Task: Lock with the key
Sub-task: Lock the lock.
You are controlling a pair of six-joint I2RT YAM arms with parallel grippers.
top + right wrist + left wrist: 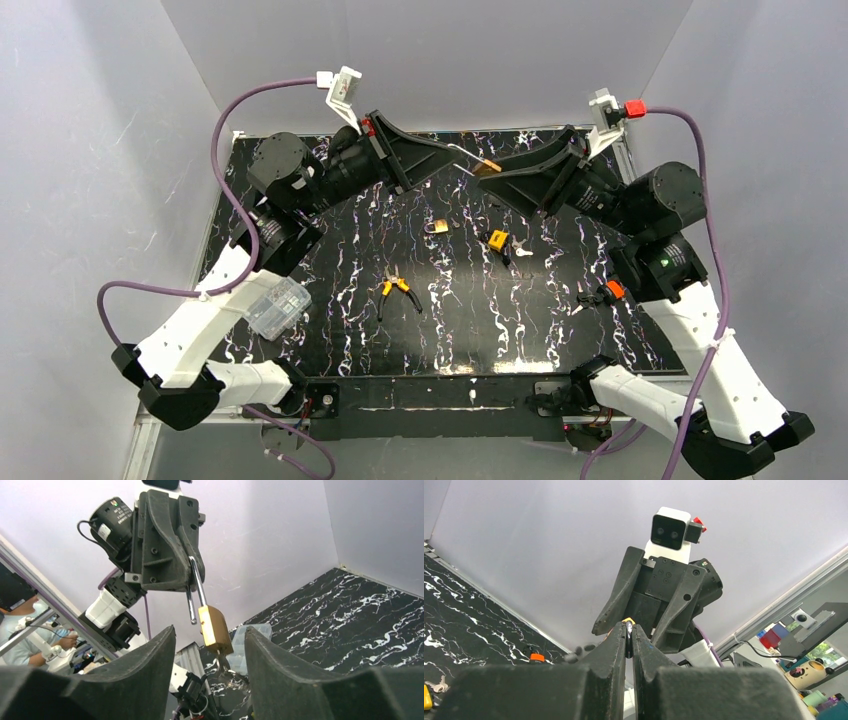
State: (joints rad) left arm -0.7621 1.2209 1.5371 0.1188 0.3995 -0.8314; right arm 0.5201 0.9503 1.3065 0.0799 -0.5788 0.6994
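A brass padlock [214, 627] hangs in the air over the far middle of the table, and its steel shackle [196, 587] is open. My left gripper [629, 627] is shut on the shackle and holds the lock up; it shows in the top view [458, 152] too. A key [221, 662] sticks out of the lock's underside. My right gripper [210, 628] is open, with one finger on each side of the lock body and neither touching it. In the top view the padlock [488, 167] sits between the two gripper tips, at my right gripper [495, 175].
On the black marbled table [560, 330] lie a second small padlock [439, 227], a yellow block [497, 240], loose keys [523, 250], orange-handled pliers [397, 292] and an orange-capped item [612, 291]. A clear plastic box [277, 305] sits at the left.
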